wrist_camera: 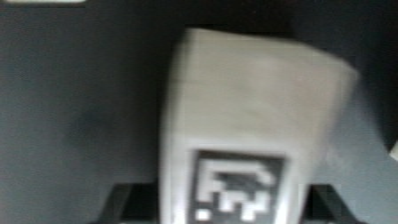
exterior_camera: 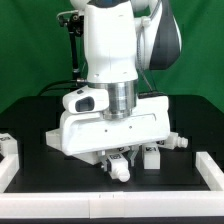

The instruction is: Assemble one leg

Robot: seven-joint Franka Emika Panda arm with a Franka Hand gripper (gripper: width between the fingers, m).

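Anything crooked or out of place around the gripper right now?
The leg at the gripper sits slanted in the wrist view, not square to the camera, and the picture is blurred. Whether it is clamped I cannot tell. Nothing looks spilled or broken.

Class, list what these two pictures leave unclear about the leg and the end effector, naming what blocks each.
1. Exterior view: whether the end effector grips the leg is too small and shadowed under the arm to tell.
2. Wrist view: the leg is blurred, and its tag is cut off by the picture's edge.
3. Exterior view: the arm hides the table behind it.
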